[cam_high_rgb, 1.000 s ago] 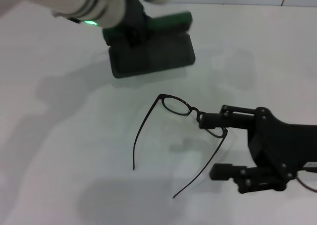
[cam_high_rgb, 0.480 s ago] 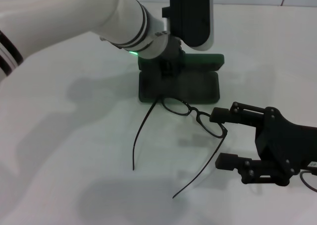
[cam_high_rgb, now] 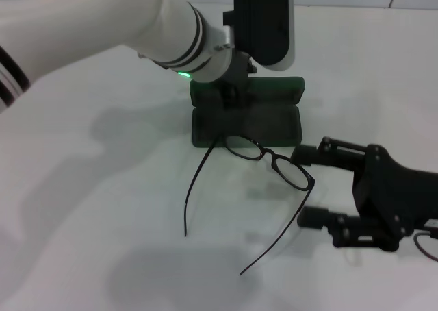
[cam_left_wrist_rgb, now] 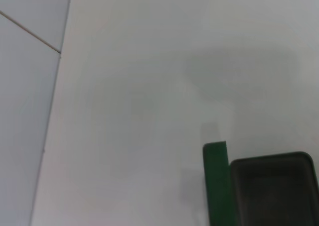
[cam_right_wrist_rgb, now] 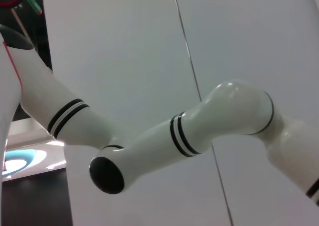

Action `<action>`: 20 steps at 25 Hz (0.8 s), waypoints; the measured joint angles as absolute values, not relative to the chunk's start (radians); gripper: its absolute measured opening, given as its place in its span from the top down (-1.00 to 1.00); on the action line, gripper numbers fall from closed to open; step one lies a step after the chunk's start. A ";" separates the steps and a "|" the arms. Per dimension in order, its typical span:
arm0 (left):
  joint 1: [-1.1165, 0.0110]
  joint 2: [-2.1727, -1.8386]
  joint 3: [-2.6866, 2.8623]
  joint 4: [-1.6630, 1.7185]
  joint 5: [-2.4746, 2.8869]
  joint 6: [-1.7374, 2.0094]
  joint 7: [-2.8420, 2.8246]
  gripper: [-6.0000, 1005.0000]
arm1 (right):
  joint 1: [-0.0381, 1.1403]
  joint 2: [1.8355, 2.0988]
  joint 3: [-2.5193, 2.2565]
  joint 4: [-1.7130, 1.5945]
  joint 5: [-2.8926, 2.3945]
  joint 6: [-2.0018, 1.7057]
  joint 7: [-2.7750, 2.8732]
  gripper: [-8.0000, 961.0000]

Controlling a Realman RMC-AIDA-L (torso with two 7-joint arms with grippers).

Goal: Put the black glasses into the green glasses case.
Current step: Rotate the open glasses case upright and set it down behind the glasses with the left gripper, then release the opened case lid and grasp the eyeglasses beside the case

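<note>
The green glasses case [cam_high_rgb: 263, 122] lies open in the head view, green lid at the back, dark tray toward me. My left gripper [cam_high_rgb: 229, 95] reaches in from the upper left and is starting to open at the middle of the case's back edge; the wrist hides its fingers. The left wrist view shows a corner of the case [cam_left_wrist_rgb: 271, 186]. The black glasses [cam_high_rgb: 293, 174] lie on the table just in front of the tray, temple arms spread toward me. My right gripper [cam_high_rgb: 311, 186] stands open right of the glasses, its upper finger beside the right lens.
The white table [cam_high_rgb: 102, 208] stretches to the left and front of the glasses. My left arm's white forearm [cam_high_rgb: 102, 23] crosses the upper left of the head view. The right wrist view shows only that arm [cam_right_wrist_rgb: 199, 131] against a wall.
My left gripper has brought the open case down and a little right to just behind the glasses. The right gripper has drawn back slightly to the right, off the lens.
</note>
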State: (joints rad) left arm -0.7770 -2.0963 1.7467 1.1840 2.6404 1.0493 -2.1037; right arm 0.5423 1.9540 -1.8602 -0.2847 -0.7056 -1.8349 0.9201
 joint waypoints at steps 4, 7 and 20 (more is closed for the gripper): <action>-0.742 -2.096 1.724 1.290 2.638 1.087 -2.115 0.17 | 0.542 1.940 -1.832 -0.287 -0.708 -1.775 0.965 -0.57; -0.656 -2.097 1.667 1.473 2.579 1.104 -2.128 0.11 | 0.570 1.913 -1.830 -0.319 -0.739 -1.709 1.055 -0.56; -0.116 -2.093 1.351 1.481 1.228 1.107 -1.414 0.28 | 0.623 1.888 -1.453 -0.963 -1.621 -1.441 1.875 -0.35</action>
